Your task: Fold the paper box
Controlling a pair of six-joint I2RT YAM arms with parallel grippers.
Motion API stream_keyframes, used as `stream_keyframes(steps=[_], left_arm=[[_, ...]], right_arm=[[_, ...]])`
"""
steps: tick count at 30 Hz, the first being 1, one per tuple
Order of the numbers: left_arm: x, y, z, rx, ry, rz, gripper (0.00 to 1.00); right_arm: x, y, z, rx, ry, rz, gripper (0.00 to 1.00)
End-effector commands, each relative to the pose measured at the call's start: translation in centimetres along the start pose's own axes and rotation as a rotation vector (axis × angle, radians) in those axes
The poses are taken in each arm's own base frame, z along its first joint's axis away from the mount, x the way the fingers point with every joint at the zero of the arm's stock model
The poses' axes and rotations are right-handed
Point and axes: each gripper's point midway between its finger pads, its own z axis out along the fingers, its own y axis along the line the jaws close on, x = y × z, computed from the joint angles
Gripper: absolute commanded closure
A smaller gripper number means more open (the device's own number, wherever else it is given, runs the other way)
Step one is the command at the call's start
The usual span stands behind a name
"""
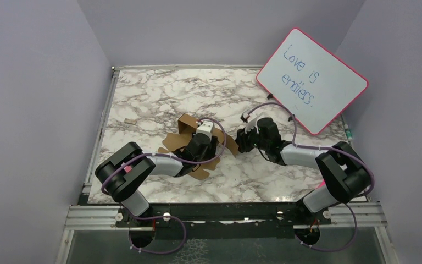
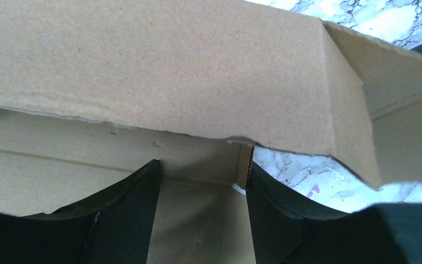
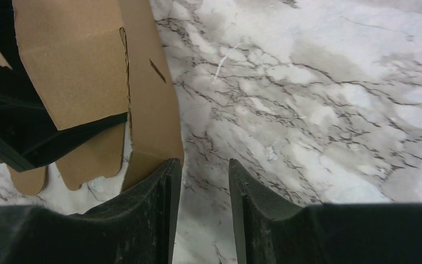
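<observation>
Paper box (image 1: 185,125): laid part-folded on the desk (image 1: 159,93), raised wall set crosswise just ahead of the left tool (image 2: 203,170), held spread. Right tool (image 3: 203,163): held narrowly parted, empty, box just leftward.

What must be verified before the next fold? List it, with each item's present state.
1. Left tool open, over the paper box floor: ok.
2. Right tool empty, only table between its fingers: ok.
3. Right tool has the box edge: not ok; the cardboard sits beside one finger, outside the gap.
4. All walls raised: not ok; one stands, other flaps lie flat.
5. Raised wall locked in place: cannot tell.
</observation>
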Motion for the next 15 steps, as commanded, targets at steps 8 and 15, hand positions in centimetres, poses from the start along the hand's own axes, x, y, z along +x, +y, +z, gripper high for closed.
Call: stream_keyframes(steps=[8,15], left_arm=[[1.6,-0.3,-0.2,0.068,0.043,-0.067,0.44],[0.8,-1.0,-0.6,0.107,0.03,-0.078,0.44]], right_arm=[[-1.4,3.8,1.5,-0.245,-0.078,0.045,0.58],[-1.6,4.3,2.1,-0.283,-0.104,0.068,0.55]])
